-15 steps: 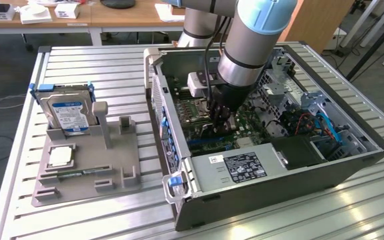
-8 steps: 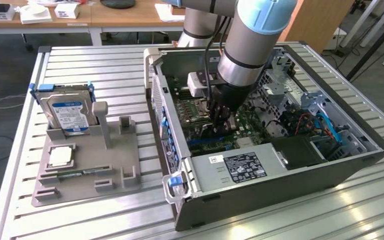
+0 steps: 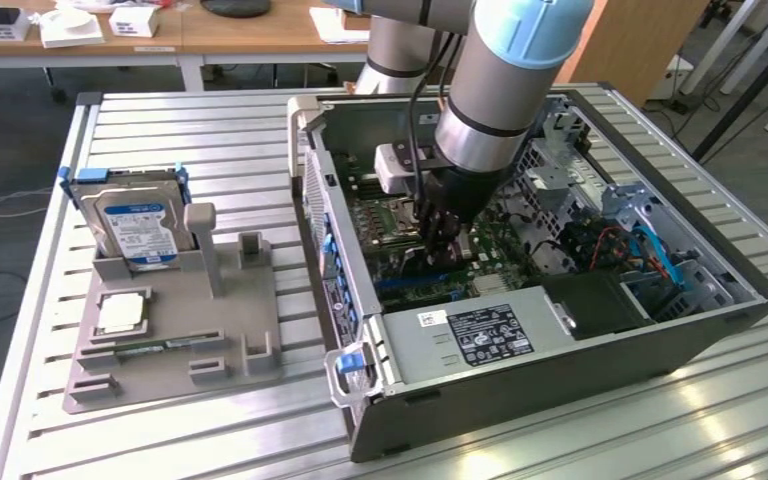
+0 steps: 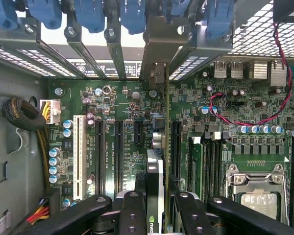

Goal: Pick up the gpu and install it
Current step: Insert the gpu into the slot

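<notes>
Wrist view, claw [image 4: 158, 208] clamped on gpu [image 4: 155, 169], edge-on over motherboard [image 4: 125, 98] slots

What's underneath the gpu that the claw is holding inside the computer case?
The green motherboard, with black expansion slots and a white slot beside the edge-on gpu gripped by the claw. The slot straight beneath is covered by the card itself.

I saw a blue-labelled hard drive [image 3: 137, 228] upright in a grey holder [image 3: 231, 325], beside the open computer case [image 3: 531, 400] on the slatted table [image 3: 157, 435].
</notes>
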### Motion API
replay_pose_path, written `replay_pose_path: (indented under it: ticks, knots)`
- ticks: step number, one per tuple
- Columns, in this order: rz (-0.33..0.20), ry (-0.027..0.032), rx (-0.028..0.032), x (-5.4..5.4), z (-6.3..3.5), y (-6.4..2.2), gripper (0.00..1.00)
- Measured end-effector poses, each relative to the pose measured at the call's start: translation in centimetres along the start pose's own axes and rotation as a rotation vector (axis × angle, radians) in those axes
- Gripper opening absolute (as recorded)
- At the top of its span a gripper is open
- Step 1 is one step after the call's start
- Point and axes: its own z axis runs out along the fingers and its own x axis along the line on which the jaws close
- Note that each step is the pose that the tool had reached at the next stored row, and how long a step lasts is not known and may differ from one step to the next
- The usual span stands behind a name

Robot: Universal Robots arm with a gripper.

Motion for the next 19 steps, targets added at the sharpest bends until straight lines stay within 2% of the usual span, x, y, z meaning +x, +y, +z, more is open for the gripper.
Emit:
replay_pose_path:
  ticks: [19]
  knots:
    - [0.008, 0.0001, 0.0006, 0.0, 0.02, 0.0, 0.27]
